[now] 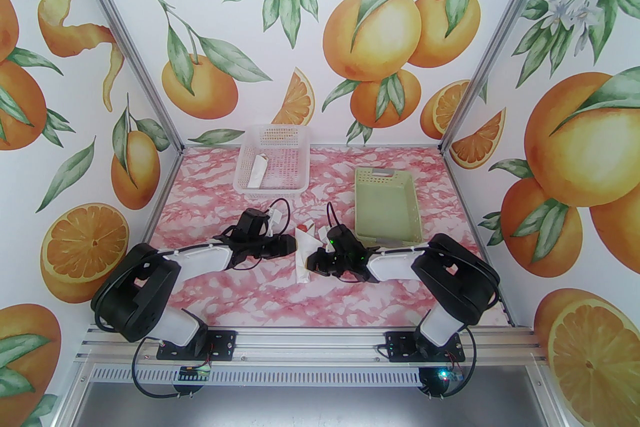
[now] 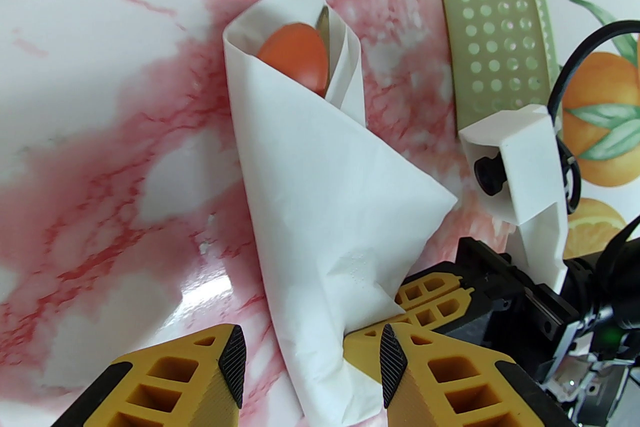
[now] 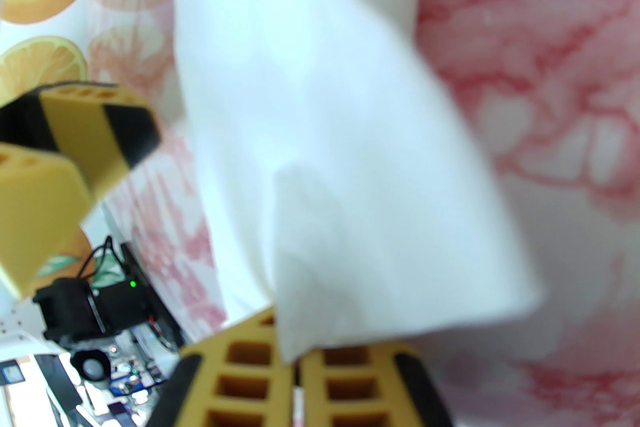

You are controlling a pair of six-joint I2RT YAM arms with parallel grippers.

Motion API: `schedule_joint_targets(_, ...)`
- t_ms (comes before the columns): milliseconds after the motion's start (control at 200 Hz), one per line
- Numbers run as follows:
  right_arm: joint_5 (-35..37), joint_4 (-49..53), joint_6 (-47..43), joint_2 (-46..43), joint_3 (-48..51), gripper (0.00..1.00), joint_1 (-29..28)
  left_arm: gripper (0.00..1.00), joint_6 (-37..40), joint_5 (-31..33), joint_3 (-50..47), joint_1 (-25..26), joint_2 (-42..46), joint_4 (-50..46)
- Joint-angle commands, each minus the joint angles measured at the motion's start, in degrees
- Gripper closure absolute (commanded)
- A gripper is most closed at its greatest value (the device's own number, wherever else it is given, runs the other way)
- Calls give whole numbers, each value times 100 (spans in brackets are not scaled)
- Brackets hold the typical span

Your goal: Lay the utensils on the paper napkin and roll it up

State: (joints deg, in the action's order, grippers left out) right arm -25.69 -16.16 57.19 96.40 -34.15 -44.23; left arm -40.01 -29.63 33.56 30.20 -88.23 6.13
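While I watch through the left wrist camera, the left gripper sits nearest, its jaws spread to either side of the napkin. One yellow finger stands apart from the napkin's left edge, with bare table between them. The other finger lies just beside its right edge; I cannot tell whether it touches.

The napkin lies on the table between the two grippers, rolled into a white cone. Its slim end points toward the left gripper and its wide mouth faces away. On the napkin's right side, a loose corner of paper sticks out. The right gripper has its jaws pressed together at the napkin's right edge, between that corner and the slim end. Its wrist camera is blurred, with the paper draped close over the fingers.

In the napkin's mouth I see the red-orange bowl of the spoon. A pale sliver sits behind it, and I cannot identify it. I cannot make out anything else inside the napkin.

Beyond the napkin and to its right stands the green tray, its perforated wall near the right gripper. Farther still, beyond the napkin and to its left, is the white basket. A slim white roll lies in it, toward its left side.
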Motion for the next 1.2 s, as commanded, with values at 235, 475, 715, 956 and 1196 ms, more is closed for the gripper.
schedule_joint_targets(235,-31,-47,62,144,311,99,-25,47,-132,-26,151,266,-487,440)
schedule_joint_targets(475,-111,-316,158,209,459,100,0,49,-235,-44,201,416,-650,582)
schedule_joint_targets(715,-188,-588,240,318,565,100,23,51,-265,-93,254,513,-736,624)
schedule_joint_targets(956,-201,-647,238,320,626,100,55,53,-262,-58,322,579,-834,574)
schedule_joint_targets(1196,-237,-754,256,379,652,100,65,56,-293,-78,436,730,-1029,616)
